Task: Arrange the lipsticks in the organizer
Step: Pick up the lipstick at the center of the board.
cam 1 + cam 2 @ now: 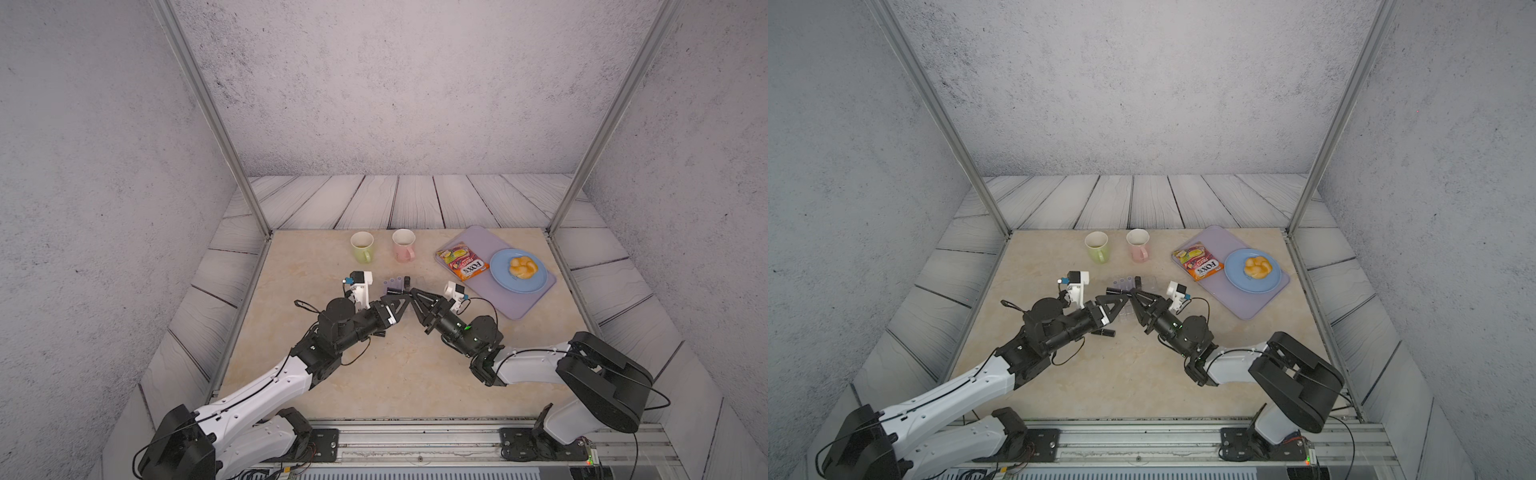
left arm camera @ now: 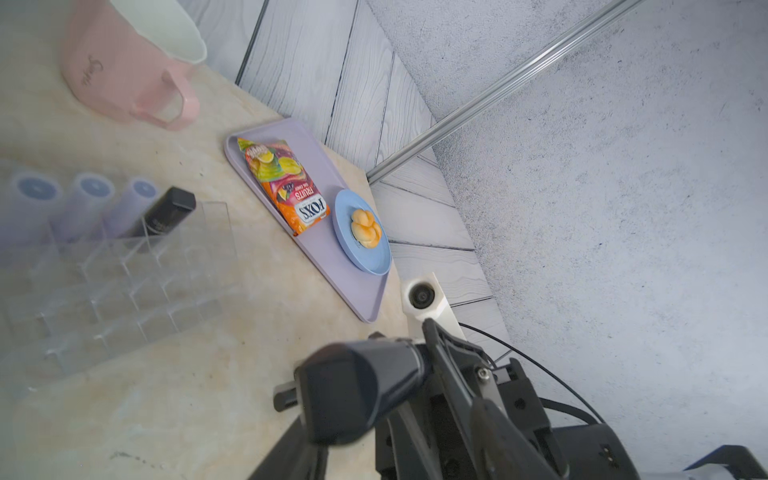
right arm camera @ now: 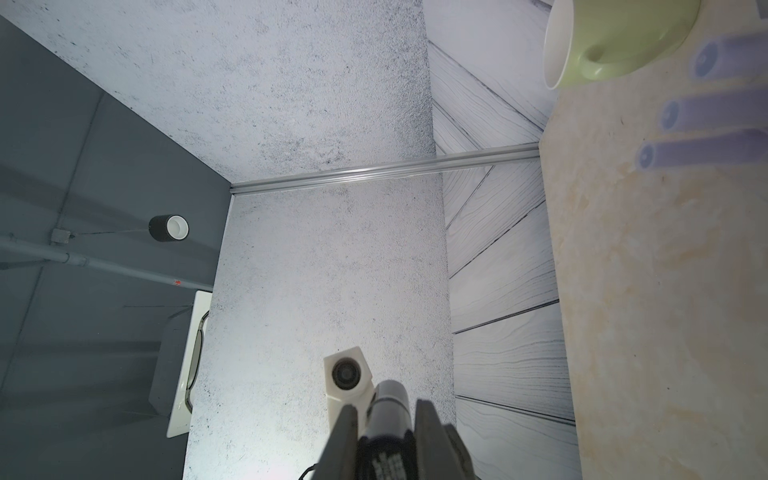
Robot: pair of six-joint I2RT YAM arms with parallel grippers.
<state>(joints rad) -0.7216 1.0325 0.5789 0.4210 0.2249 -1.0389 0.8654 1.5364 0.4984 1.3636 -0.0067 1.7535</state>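
My two grippers meet above the table's middle. The right gripper (image 3: 386, 409) (image 1: 1133, 296) is shut on a black lipstick (image 3: 388, 399) (image 2: 353, 395) (image 1: 392, 291). That tube reaches between the fingers of my left gripper (image 2: 386, 415) (image 1: 405, 297), whose jaws stand apart around it with a gap on one side. Just behind them sits the clear organizer (image 2: 174, 291) (image 1: 1152, 284). It holds three lilac lipsticks (image 2: 89, 195) (image 3: 685, 112) (image 1: 392, 283) and one black lipstick (image 2: 168, 212) (image 1: 1138, 281), all upright. Another black lipstick (image 1: 1106, 332) lies on the table under my left arm.
A green mug (image 1: 363, 246) and a pink mug (image 1: 404, 244) stand at the back. At the right lies a lilac tray (image 1: 523, 303) with a candy bag (image 1: 462, 262) and a blue plate (image 1: 498, 274) holding a bun.
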